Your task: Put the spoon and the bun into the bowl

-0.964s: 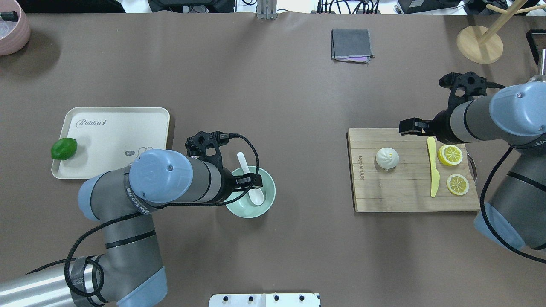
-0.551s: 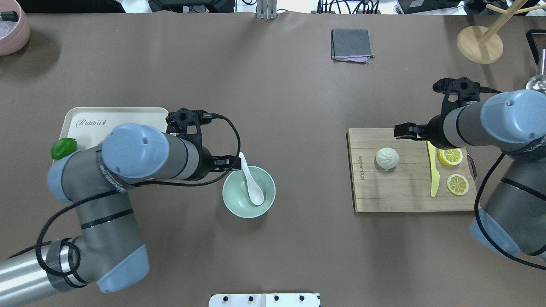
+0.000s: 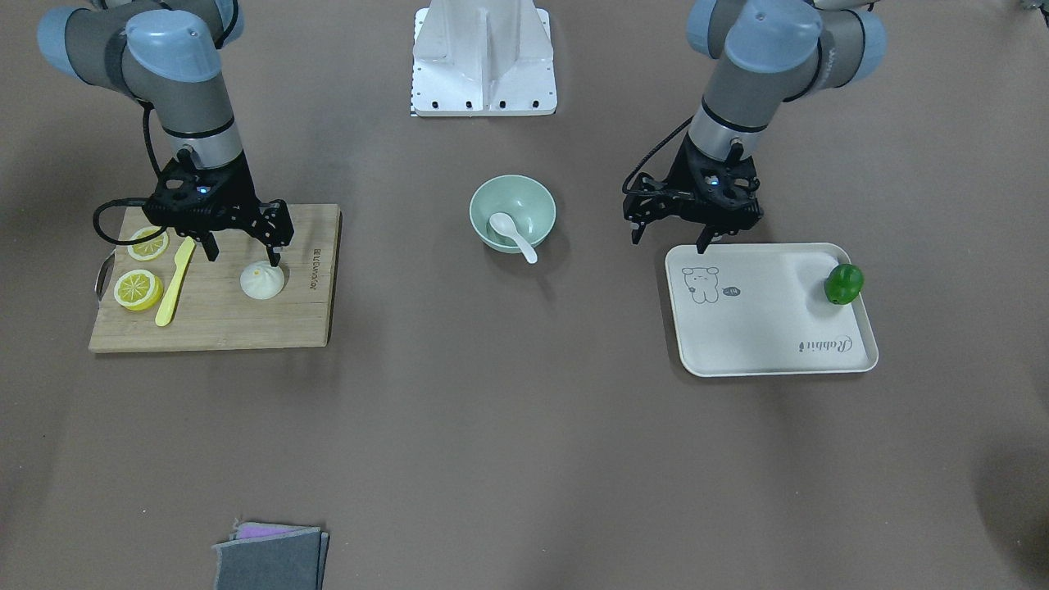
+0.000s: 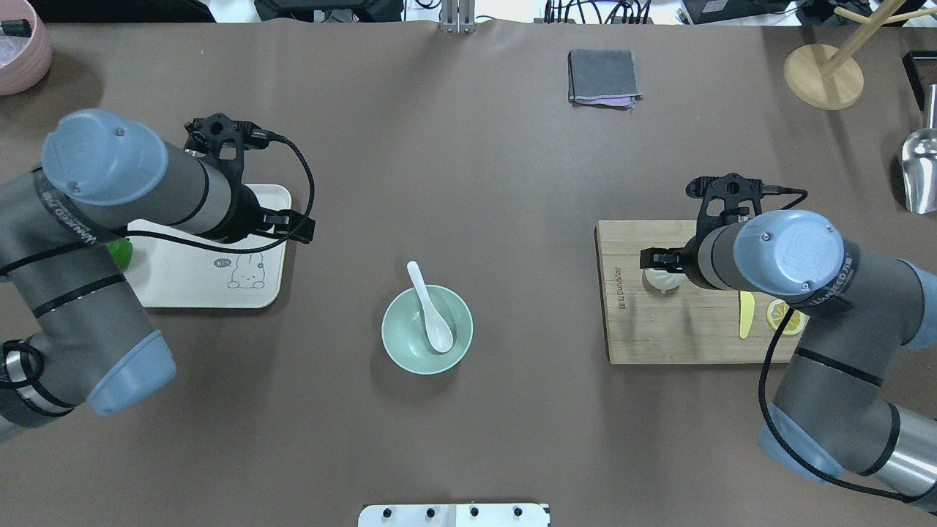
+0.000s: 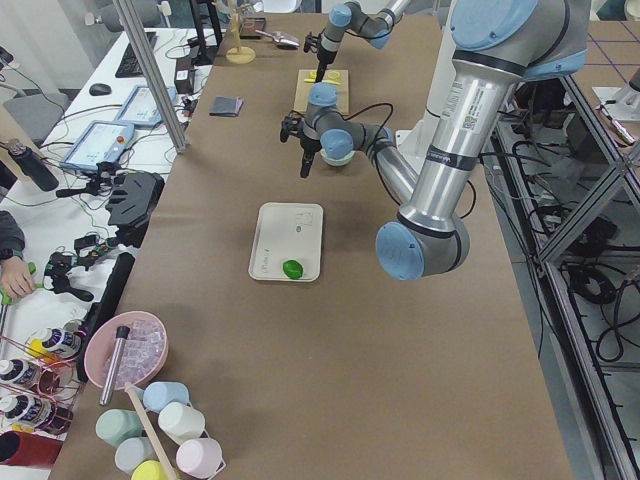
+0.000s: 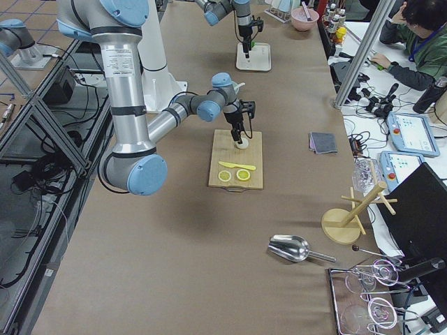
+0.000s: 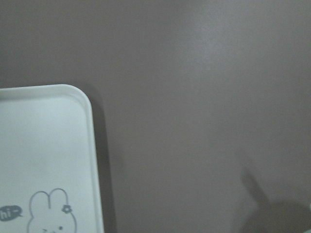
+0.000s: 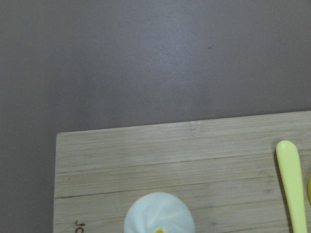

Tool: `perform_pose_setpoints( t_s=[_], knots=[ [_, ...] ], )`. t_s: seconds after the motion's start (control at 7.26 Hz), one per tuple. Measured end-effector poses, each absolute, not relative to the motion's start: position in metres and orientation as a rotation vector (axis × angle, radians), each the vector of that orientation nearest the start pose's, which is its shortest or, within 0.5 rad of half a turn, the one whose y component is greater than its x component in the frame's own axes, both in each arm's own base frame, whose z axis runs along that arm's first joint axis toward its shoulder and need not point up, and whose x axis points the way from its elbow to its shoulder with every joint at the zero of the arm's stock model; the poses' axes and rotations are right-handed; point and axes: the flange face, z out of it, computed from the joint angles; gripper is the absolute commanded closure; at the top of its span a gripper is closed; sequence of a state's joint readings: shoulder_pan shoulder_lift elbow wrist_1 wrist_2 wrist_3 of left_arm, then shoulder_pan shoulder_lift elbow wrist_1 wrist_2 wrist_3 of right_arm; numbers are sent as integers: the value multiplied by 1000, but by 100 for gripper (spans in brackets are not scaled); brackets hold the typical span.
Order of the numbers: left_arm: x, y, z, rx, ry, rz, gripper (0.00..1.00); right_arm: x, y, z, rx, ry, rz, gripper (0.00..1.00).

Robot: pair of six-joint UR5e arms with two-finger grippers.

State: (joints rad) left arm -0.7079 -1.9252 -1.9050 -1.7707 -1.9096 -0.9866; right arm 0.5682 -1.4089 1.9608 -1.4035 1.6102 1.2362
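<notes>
The white spoon lies in the mint-green bowl at the table's middle, its handle resting over the far rim; both also show in the front view, spoon and bowl. My left gripper is open and empty, hovering over the near corner of the cream tray, apart from the bowl. The white bun sits on the wooden cutting board. My right gripper is open just above the bun. The right wrist view shows the bun at its bottom edge.
A yellow knife and two lemon slices lie on the board beside the bun. A green lime sits on the tray. A folded grey cloth, a wooden stand and a metal scoop lie far back and right.
My left gripper drew back left to the tray. My right gripper moved from the board's far edge to above the bun.
</notes>
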Motion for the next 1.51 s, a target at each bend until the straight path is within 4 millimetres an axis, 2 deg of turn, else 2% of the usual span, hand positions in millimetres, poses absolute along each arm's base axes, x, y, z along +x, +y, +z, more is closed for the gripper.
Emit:
perform_pose_setpoints(
  t_s=[0.41,0.55,0.69,0.83,1.1,1.24,1.38,1.51],
  knots=[
    [373,-462,299,280,884,40,2,-407,-403,401,305,-595,197,47],
    [373,-462,300,279,883,40,2,-412,-403,402,307,-589,196,61],
    [373,-462,300,278,883,40,2,-415,-402,402,306,-591,196,96],
    [373,-462,299,278,884,40,2,-418,-401,398,307,-598,197,100],
    [374,-463,297,280,887,41,2,-422,-402,389,309,-612,197,100],
    [374,-463,296,281,888,42,2,-424,-402,378,311,-632,203,100],
    [374,-463,296,281,889,42,2,-426,-403,361,313,-660,219,100],
    [375,-463,295,280,890,43,2,-431,-404,331,307,-696,248,100]
  ],
)
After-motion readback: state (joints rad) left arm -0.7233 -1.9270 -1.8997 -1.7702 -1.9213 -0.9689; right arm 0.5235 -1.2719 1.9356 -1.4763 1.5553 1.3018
